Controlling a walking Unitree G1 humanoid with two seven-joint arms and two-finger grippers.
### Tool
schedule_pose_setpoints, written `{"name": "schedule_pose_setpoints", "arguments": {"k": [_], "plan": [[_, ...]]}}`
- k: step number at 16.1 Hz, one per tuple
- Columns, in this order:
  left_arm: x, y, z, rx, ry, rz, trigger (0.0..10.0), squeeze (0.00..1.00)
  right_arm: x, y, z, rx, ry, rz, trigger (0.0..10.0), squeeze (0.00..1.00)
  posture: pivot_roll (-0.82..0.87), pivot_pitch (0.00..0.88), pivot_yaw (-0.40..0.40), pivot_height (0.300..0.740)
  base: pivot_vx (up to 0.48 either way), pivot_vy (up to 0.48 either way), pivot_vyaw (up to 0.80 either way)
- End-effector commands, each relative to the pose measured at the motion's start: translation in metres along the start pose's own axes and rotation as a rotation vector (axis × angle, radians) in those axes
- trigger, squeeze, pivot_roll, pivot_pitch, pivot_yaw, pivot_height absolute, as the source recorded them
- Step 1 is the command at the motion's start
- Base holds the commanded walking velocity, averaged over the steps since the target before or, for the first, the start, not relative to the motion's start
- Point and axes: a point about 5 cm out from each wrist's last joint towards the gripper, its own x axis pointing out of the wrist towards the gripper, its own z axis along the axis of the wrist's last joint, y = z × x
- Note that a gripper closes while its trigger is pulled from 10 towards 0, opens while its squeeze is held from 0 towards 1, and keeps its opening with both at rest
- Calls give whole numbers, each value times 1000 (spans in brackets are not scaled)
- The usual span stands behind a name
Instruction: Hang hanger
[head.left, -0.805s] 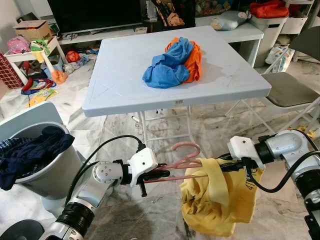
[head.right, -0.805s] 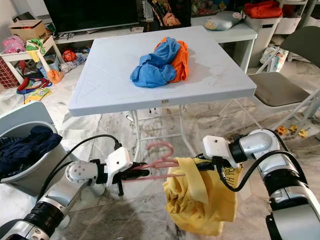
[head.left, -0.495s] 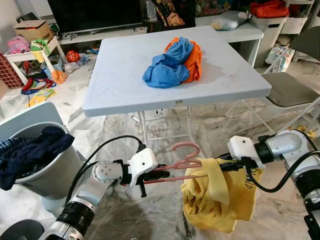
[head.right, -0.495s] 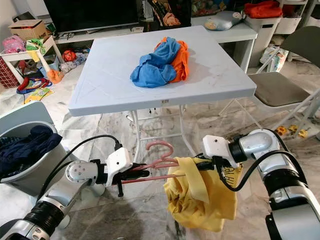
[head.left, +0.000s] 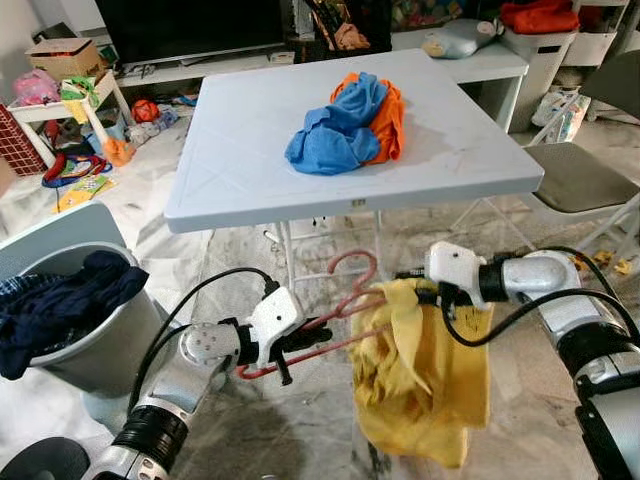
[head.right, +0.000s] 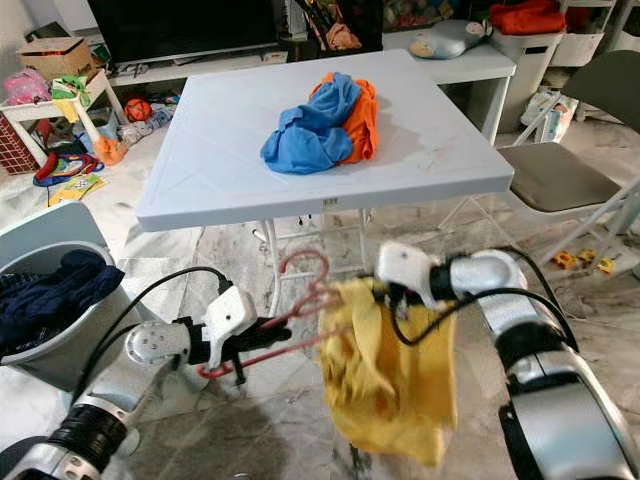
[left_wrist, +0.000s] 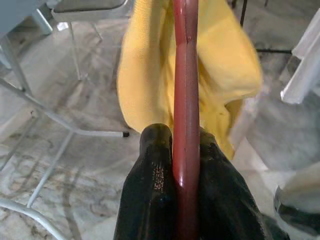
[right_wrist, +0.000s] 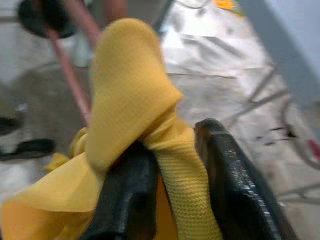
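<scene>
Your left jaws are squeezed tight on the pink hanger, holding one end of it low in front of the table. Your right jaws are pinched on the yellow shirt, right by the hanger's other end. The shirt hangs bunched up below them, above the floor. Watch out: I think if you pull the shirt sideways too hard, the hanger may twist in your left jaws, or the shirt may slide off.
</scene>
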Motion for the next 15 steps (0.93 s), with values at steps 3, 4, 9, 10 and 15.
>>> {"name": "schedule_pose_setpoints", "arguments": {"k": [3,4,9,10,15], "plan": [[3,3,9,-49,-97,82,0,0,7,-8,10,-58,-3,-43,10000,1000,-27,0,68,740,0,0,0],[3,4,8,-50,-104,118,0,0,8,-11,10,-83,28,-78,10000,1000,-28,0,66,740,0,0,0],[8,-1,5,-65,-103,136,0,0,4,-35,17,-153,91,-318,10000,1000,-33,0,62,740,0,0,0],[8,-2,5,-69,-105,142,0,0,2,-39,20,-158,86,-367,10000,1000,-35,0,63,740,0,0,0],[11,3,2,-75,-86,209,0,0,-4,-44,18,-165,95,-431,10000,1000,-40,0,65,740,0,0,0]]}}
